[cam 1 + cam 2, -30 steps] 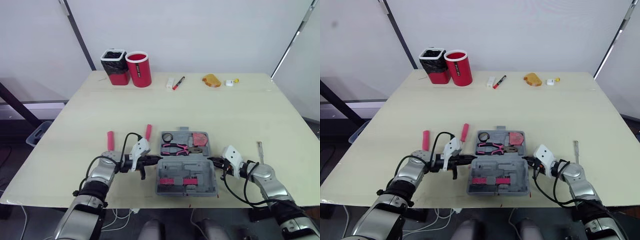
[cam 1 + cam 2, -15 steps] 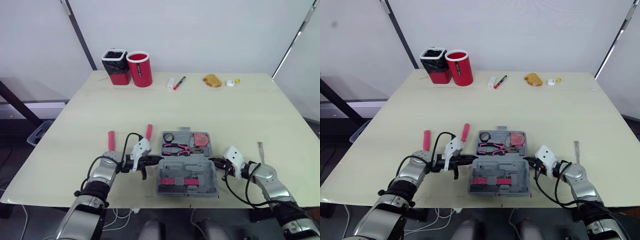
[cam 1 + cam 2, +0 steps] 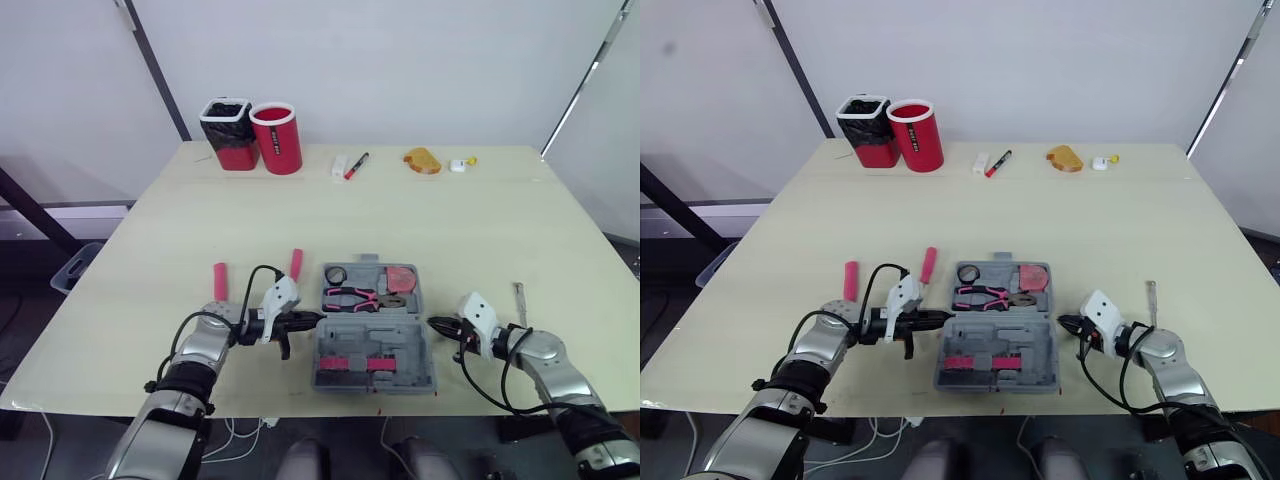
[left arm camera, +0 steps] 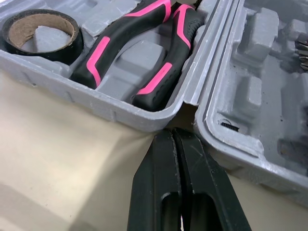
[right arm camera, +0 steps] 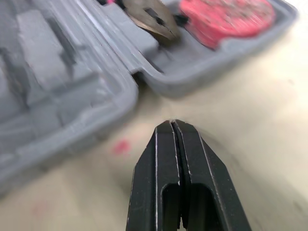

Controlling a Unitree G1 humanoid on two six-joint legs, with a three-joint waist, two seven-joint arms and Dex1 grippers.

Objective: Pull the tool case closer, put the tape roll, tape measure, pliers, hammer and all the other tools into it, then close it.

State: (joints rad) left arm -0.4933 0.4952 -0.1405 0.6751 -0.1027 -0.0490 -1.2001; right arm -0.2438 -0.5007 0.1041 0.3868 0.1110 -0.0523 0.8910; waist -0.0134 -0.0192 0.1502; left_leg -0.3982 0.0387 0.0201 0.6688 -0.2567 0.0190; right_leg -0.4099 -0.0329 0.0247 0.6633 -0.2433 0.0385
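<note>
The grey tool case [image 3: 374,341] lies open near the table's front edge. Its far half holds a black tape roll [image 3: 335,274], pink-handled pliers [image 3: 350,296] and a red tape measure [image 3: 402,277]. Pink parts show in its near half. My left gripper [image 4: 173,132] is shut and empty, its tips against the case's left side at the hinge notch. My right gripper [image 5: 172,124] is shut and empty, a short gap off the case's right side. Two pink-handled tools [image 3: 220,281] [image 3: 296,263] lie left of the case. A thin metal tool [image 3: 520,296] lies to its right.
Along the table's far edge stand a black-lined cup [image 3: 229,133] and a red cup [image 3: 277,138]. A marker [image 3: 356,165], a white piece [image 3: 340,165], an orange object [image 3: 422,160] and a small white item [image 3: 458,165] also lie there.
My right gripper has drawn back to the right, away from the case's side. The left gripper stays at the hinge.
</note>
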